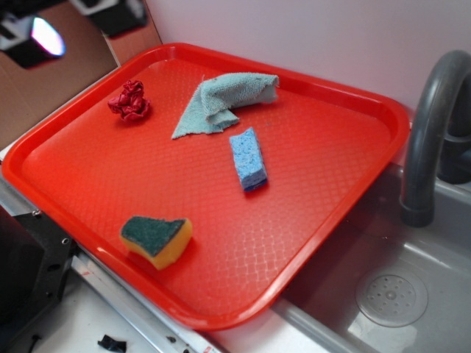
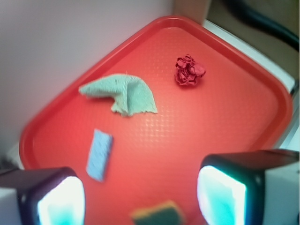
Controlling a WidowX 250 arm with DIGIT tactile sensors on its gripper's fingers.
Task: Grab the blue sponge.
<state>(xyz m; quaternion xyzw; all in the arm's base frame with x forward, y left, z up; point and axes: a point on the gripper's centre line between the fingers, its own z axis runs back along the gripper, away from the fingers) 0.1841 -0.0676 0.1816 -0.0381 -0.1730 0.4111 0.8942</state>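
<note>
The blue sponge [image 1: 248,158] lies flat near the middle of the red tray [image 1: 88,184], just below the teal cloth. My gripper [image 1: 73,22] hangs high above the tray's far left corner, well away from the sponge. In the wrist view the blue sponge [image 2: 100,154] lies left of centre, above and beyond the left finger. The gripper [image 2: 140,199] is open there, its two fingers wide apart with the yellow-green sponge in view between them.
A yellow sponge with a green top [image 1: 156,239] [image 2: 157,215] sits near the tray's front edge. A teal cloth [image 1: 221,99] [image 2: 122,93] and a crumpled red wad [image 1: 130,101] [image 2: 189,70] lie at the back. A grey sink [image 1: 412,294] with a faucet [image 1: 434,132] adjoins on the right.
</note>
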